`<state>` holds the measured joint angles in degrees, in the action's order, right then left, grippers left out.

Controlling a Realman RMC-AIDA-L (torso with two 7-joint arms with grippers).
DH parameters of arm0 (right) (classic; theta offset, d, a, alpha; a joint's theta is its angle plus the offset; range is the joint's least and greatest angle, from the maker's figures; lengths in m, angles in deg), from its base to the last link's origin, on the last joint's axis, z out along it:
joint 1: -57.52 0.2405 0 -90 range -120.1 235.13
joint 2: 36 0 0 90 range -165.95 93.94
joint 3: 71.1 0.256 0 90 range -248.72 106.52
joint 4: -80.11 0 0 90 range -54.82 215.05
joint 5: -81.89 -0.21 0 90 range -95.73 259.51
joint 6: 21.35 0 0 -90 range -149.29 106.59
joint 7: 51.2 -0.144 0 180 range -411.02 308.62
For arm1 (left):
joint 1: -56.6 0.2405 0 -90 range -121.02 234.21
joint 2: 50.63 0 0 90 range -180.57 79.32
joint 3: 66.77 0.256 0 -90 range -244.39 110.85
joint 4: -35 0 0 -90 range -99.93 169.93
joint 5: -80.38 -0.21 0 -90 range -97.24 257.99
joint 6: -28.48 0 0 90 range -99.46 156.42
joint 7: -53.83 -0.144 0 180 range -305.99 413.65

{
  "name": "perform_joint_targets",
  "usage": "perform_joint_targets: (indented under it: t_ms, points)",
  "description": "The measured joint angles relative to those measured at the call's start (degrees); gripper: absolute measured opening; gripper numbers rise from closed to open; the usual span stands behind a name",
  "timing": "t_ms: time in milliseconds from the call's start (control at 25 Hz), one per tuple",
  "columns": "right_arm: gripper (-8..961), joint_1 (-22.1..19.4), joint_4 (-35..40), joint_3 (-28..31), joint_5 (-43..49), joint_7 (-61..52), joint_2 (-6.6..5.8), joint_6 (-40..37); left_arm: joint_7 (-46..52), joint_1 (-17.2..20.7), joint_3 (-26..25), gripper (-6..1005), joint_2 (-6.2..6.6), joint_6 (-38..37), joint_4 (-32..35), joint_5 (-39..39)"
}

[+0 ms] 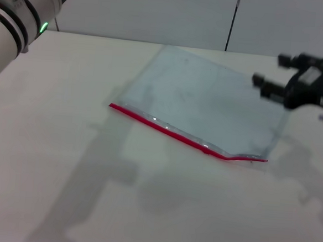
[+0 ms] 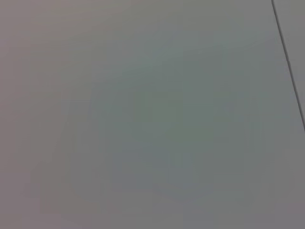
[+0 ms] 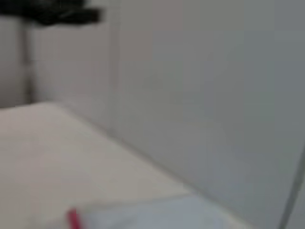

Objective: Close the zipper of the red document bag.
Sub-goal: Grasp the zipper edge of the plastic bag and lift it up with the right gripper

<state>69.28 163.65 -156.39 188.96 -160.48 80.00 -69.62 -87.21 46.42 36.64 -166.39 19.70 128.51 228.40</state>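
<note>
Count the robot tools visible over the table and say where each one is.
1. The right tool, fingers apart, hovers above the right edge of the red document bag. Only the left arm's forearm shows, at far left; its tool is out of view.

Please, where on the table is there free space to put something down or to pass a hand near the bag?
The table is bare in front of the zipper and to the left of the red document bag. The right side is crowded: the right gripper hangs open over the bag's right edge. The left arm is up at the far left corner.
</note>
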Motion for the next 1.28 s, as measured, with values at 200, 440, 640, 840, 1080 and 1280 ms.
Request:
perform_joint_targets:
  t_ms: [200, 440, 640, 840, 1080, 1280]
  points:
    - [676, 0.4, -2.0, 2.0, 0.7, 7.5, 0.0, -8.4, -0.1, 0.1, -0.4, 585, 0.06, 0.0, 0.0, -0.2]
    - [675, 1.8, -6.2, 2.4, 3.7, 11.9, -0.1, -12.7, -0.3, 0.1, -0.9, 585, 0.13, 0.0, 0.0, -0.3]
    - [675, 4.1, -9.6, 1.8, 8.4, 12.9, 0.03, -13.7, -0.3, 0.2, -1.2, 585, 0.12, 0.0, 0.0, -0.4]
    - [674, 5.7, -12.3, 0.9, 12.0, 13.0, 0.14, -14.3, -0.8, 0.3, -1.2, 585, 0.1, 0.0, -0.1, -0.4]
    - [673, 7.4, -15.7, 0.5, 13.8, 13.1, 0.09, -12.8, -1.1, 0.6, -1.2, 585, 0.09, 0.0, -0.1, -0.4]
    - [672, 8.7, -18.2, 0.4, 14.7, 13.2, 0.12, -10.8, -1.2, 0.6, -1.2, 585, 0.09, 0.0, -0.2, -0.4]
